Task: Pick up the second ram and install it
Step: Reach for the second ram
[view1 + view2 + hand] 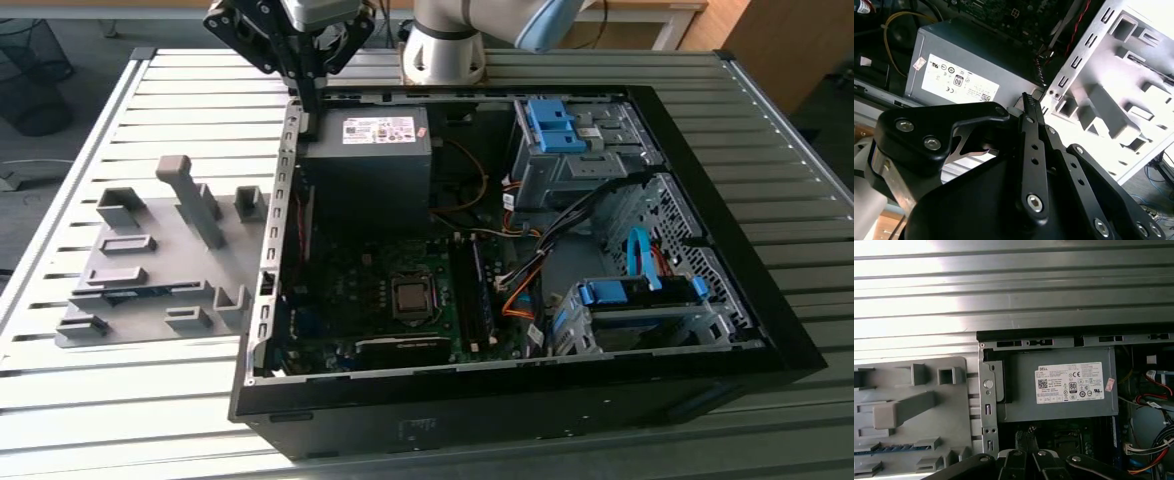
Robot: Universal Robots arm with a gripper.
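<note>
Gripper [310, 103] is hanging up over the back edge of the open PC case [534, 400], right above the power supply [367, 150], near the case's side wall. From the second wrist view, the fingers [1030, 130] look pressed together to a point with nothing between them, so I'd call it closed and empty.

The second ram [140, 292] is nowhere near it. It's lying flat in a slot of the gray holder tray [160, 220], out on the slatted table [120, 400] on the exterior view's left of the case. In the first wrist view you can see the strip [889, 449] tucked between the tray's blocks, well apart from the fingers.

Inside the case, the memory slots [467, 290] run alongside the CPU socket [411, 297]. Something long and dark sits there. It might be a stick already in place, but honestly I can't tell from this angle.

Progress-wise, I'd say basically zero on this one. The stick hasn't been grabbed and nothing has been carried over, so both the pickup and the seating in the slot are left to do.
</note>
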